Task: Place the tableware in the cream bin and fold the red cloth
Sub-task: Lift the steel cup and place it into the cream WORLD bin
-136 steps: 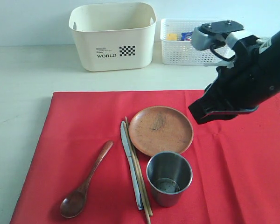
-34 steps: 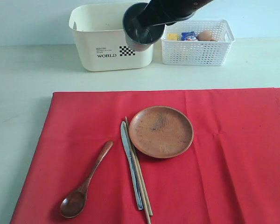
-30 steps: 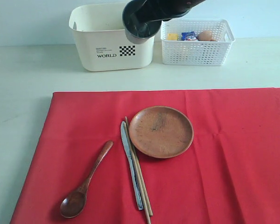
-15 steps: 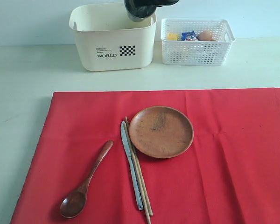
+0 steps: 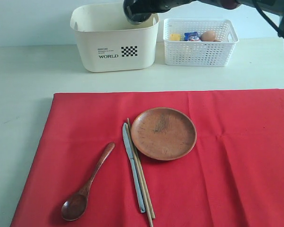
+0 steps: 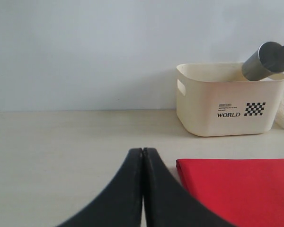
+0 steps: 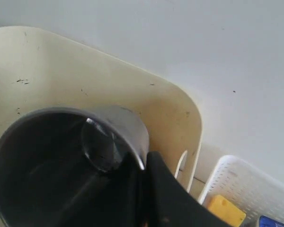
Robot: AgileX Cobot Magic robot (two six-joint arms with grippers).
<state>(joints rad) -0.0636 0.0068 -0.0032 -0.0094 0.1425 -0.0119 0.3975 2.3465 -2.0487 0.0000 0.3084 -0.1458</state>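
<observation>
At this moment the right arm was the one working, reaching in from the right across the far end of the table. The steel cup (image 5: 138,18) hung over the right end of the cream bin (image 5: 114,42), just above its rim and inside the line of its walls as far as I could judge. The cup was tilted rather than upright, its mouth turned toward the near side and its base lowered toward the left. The bin's opening therefore lay straight below the cup, and I judged the coming move to be a short drop or release, with no sideways travel needed.

The right gripper (image 7: 143,176) was pinched tight on the cup's wall, one finger inside the rim and one outside. It touched nothing else; the white lattice basket (image 5: 199,52) sat close on its right, clear of the cup.

The left gripper (image 6: 143,189) sat raised at the near left, fingers pressed together on nothing, well apart from the bin.

On the red cloth (image 5: 227,189) lay the round brown plate (image 5: 163,133), the silver table knife (image 5: 132,172) and wooden chopsticks (image 5: 144,187) side by side, running near to far, and the dark wooden spoon (image 5: 87,184) left of them. The cloth lay flat and unfolded.
</observation>
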